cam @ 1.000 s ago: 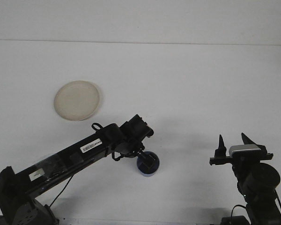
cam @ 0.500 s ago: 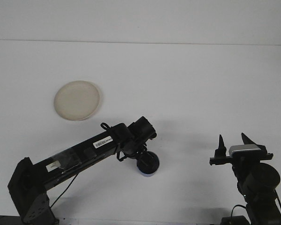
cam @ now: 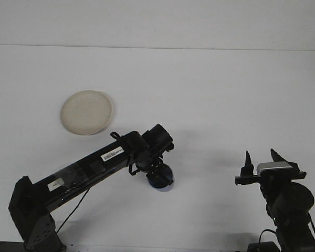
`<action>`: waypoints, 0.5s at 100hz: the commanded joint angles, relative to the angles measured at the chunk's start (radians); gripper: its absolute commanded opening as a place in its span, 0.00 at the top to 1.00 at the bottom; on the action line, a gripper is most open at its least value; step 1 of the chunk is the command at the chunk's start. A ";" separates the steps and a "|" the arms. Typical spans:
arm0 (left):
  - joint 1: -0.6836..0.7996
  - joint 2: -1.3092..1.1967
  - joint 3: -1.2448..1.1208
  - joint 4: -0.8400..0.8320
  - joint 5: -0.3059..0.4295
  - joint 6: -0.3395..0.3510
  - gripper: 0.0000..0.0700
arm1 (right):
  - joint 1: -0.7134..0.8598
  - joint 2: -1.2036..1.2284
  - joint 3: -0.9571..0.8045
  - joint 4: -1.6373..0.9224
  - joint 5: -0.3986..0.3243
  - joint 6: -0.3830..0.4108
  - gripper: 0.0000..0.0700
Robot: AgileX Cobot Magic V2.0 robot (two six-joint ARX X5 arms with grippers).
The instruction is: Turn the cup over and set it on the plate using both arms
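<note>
Now | left end effector [cam: 160, 176] gripping cup [cam: 161, 179] | right end effector [cam: 260, 159] parted

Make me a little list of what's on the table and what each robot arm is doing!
plate: cream, round plate on the white table, far left, nothing on it
cup: blue cup under the left gripper, near the front
left arm: reaches over the cup; grip hidden
right gripper: right gripper parked at right, jaws open, holding nothing
cup on plate: not yet
</note>
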 commanded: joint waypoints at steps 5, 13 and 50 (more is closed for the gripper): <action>0.047 0.018 0.110 -0.053 -0.025 0.049 0.99 | 0.002 0.003 0.008 0.013 0.004 -0.005 0.31; 0.102 0.018 0.186 -0.095 -0.076 0.071 0.99 | 0.002 0.003 0.008 0.013 0.004 -0.005 0.31; 0.519 0.021 0.356 -0.117 -0.202 0.128 0.99 | 0.002 0.003 0.008 0.012 0.004 -0.005 0.31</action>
